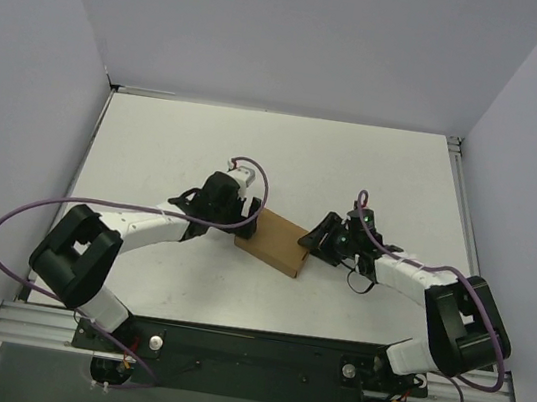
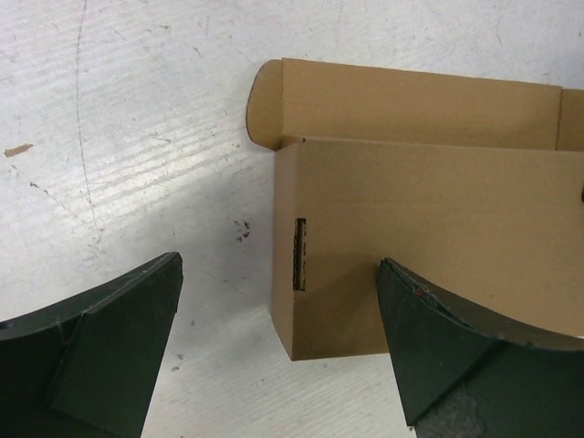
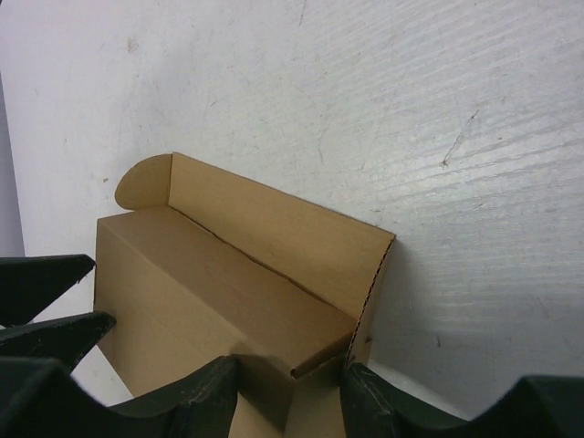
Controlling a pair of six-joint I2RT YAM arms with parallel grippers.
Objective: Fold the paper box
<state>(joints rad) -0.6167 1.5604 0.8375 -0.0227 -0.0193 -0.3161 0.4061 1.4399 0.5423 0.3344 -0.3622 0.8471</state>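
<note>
my left gripper (image 2: 278, 265): spread wide, left end of paper box (image 1: 272, 243) | my right gripper (image 3: 292, 370): straddling its right end, can't tell if pinching

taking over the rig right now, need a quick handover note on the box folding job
Left gripper: wide open, one end of the paper box sits between its fingers, nothing held.
Right gripper: jaws flank the opposite end; a real pinch cannot be confirmed.
Box: on the table, between the two arms.
Done: body folded up into a rectangular shape.
Left: the long lid flap with the rounded ear is open along one side; it probably needs folding over and tucking in.
</note>
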